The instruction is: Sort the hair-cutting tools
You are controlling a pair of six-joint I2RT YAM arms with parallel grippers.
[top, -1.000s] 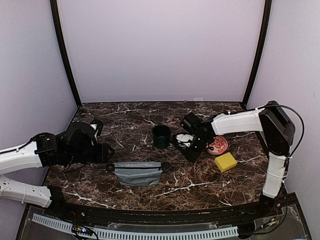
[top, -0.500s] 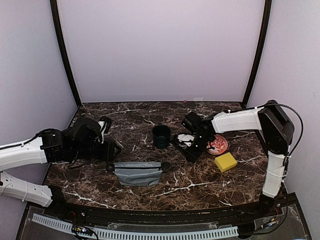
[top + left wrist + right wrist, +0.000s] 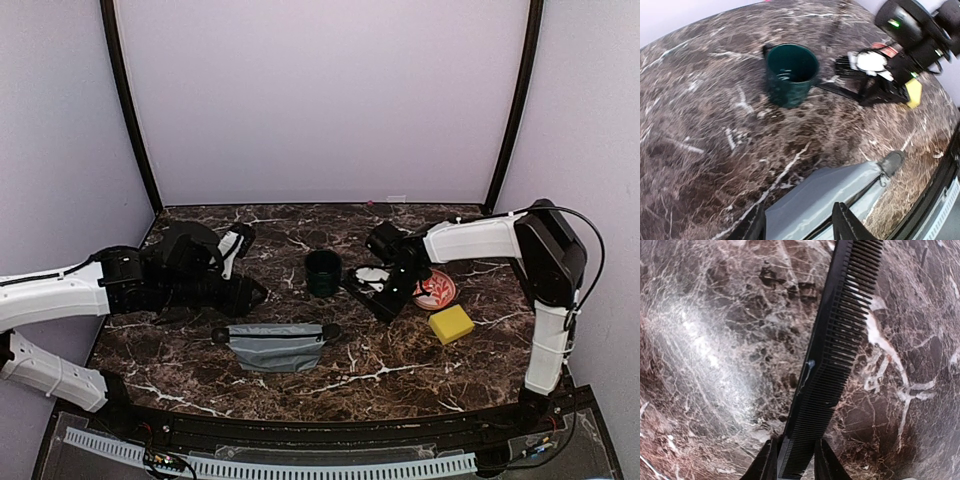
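A long black comb [image 3: 832, 365] lies flat on the marble table, running from the dark green cup [image 3: 323, 272] toward the right. My right gripper [image 3: 795, 462] is down at the comb's near end, with one finger against its spine and the other against its teeth, shut on it. In the top view the right gripper [image 3: 388, 298] sits between the cup and the patterned plate [image 3: 437, 290]. The comb [image 3: 837, 91] also shows in the left wrist view, next to the cup [image 3: 790, 75]. My left gripper [image 3: 800, 226] hangs open well above a grey zip pouch [image 3: 830, 200], holding nothing.
A yellow sponge [image 3: 451, 323] lies in front of the red-and-white plate. The grey pouch [image 3: 278, 345] lies at the front middle, with its zip pull toward the right. The left arm [image 3: 150, 285] stretches in from the left edge.
My left arm has swung to the right and forward, toward the pouch and the cup. The right gripper's fingers have narrowed onto the comb and stayed in place.
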